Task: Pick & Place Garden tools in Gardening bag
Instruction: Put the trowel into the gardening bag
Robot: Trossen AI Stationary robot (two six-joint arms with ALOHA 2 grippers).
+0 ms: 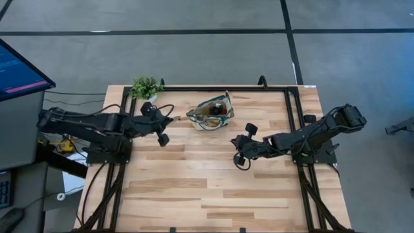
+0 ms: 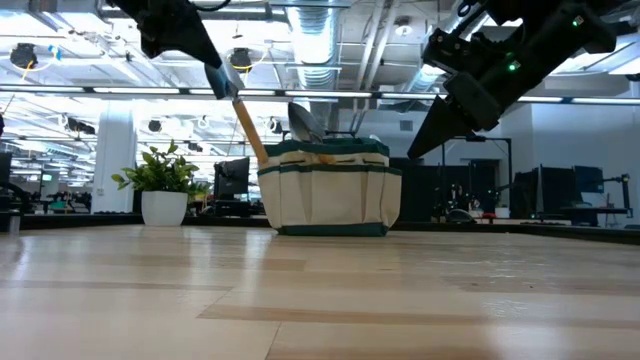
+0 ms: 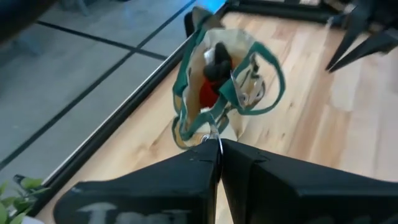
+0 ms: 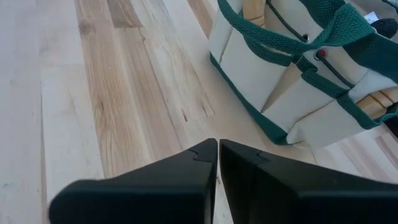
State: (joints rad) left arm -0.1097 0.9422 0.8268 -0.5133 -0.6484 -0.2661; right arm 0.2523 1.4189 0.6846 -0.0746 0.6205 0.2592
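The beige gardening bag [image 1: 211,113] with green trim stands on the table's far middle, with a red item [image 3: 206,93] and dark tools inside. My left gripper [image 1: 172,120] is just left of it and above the table, shut on a wooden-handled trowel [image 2: 248,128]. The trowel slants down to the bag's left end. A silver blade [image 2: 303,120] rises above the bag's rim. My right gripper [image 1: 237,155] hovers shut over bare table on the bag's near right side, its fingers [image 4: 218,146] pointing at the bag's base and holding nothing. My left gripper pinches the trowel's metal blade between its two fingertips. The fingers come from the table's left, slanting down toward the bag. The trowel hangs tilted below them, clear of the table, with its lower end at the bag's left rim [image 2: 266,156].
A small potted plant [image 1: 146,86] stands at the far left corner, behind my left arm. Black frame rails [image 1: 294,110] run along the table's sides and far edge. Bare wood [image 1: 213,188] stretches across the near half. A monitor [image 1: 19,71] stands beyond the left edge.
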